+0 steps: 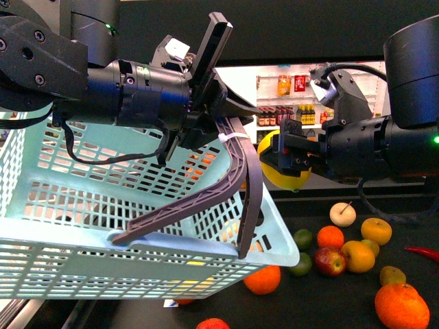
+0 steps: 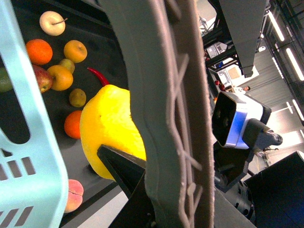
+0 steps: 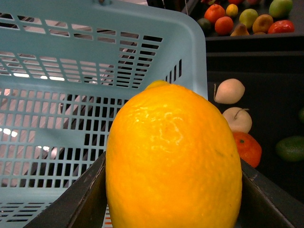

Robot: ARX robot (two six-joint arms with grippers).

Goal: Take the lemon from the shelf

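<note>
The lemon, bright yellow and oval, hangs in the air above the shelf, with my right gripper shut on it. In the right wrist view the lemon fills the space between the two dark fingers. It sits just beside the rim of the light blue basket. My left gripper is shut on the grey basket handle and holds the basket up, tilted. From the left wrist, the handle crosses in front of the lemon.
On the shelf's dark tray below lie loose fruits: oranges, a red apple, yellow-orange fruits, a pale one, limes and a red chili. White wall shelves of bottles stand behind.
</note>
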